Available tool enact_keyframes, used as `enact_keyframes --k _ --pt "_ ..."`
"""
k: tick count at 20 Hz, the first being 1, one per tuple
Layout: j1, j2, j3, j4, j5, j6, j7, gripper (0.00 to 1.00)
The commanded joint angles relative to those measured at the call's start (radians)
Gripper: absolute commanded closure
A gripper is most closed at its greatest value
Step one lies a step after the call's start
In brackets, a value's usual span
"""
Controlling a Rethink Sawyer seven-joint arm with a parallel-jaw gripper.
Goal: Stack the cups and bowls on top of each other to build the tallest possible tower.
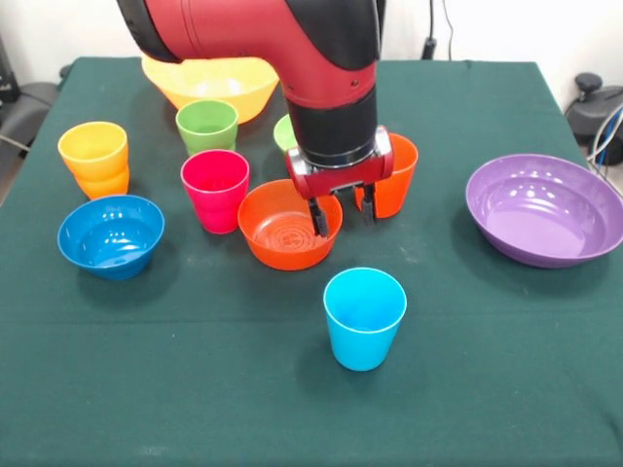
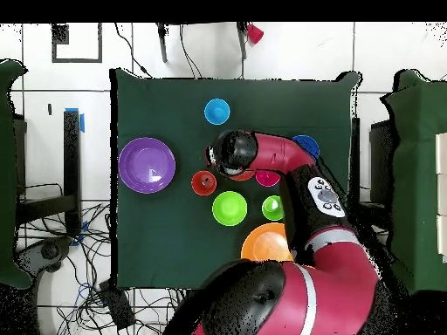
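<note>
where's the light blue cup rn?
Front view: the light blue cup stands upright and alone nearest the camera, just in front of the orange bowl under the gripper.

You have a table [image 1: 506, 370] under dark green cloth. On it stand a purple bowl [image 1: 545, 209], blue bowl [image 1: 110, 235], orange bowl [image 1: 282, 226], yellow bowl [image 1: 209, 86], and light blue [image 1: 364, 318], magenta [image 1: 215, 190], green [image 1: 206, 126], orange [image 1: 399, 175] and yellow-orange [image 1: 94, 159] cups.

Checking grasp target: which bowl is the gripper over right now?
The orange bowl at the table's middle. The gripper hangs at its rim, one finger inside it; the blue bowl, purple bowl and yellow bowl sit well clear.
</note>
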Motion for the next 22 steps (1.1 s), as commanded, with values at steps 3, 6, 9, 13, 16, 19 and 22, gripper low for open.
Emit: enact_keyframes --k 3,6,9,13,16,19,22 --pt "0.019 -0.024 0.039 -0.017 -0.045 0.092 -0.035 0.0" --pt "0.026 -0.041 0.026 -0.003 -0.05 0.115 -0.03 0.0" --pt "0.055 -0.058 -0.017 -0.032 -0.101 0.1 -0.034 0.0" --pt "0.086 -0.018 -0.052 -0.096 -0.146 0.035 -0.011 0.0" --pt "0.103 0.006 -0.065 -0.125 -0.164 -0.001 0.006 0.0" --pt "0.126 0.015 -0.089 -0.139 -0.179 -0.028 0.045 0.0" --pt "0.147 0.022 -0.113 -0.147 -0.197 -0.051 0.073 0.0"
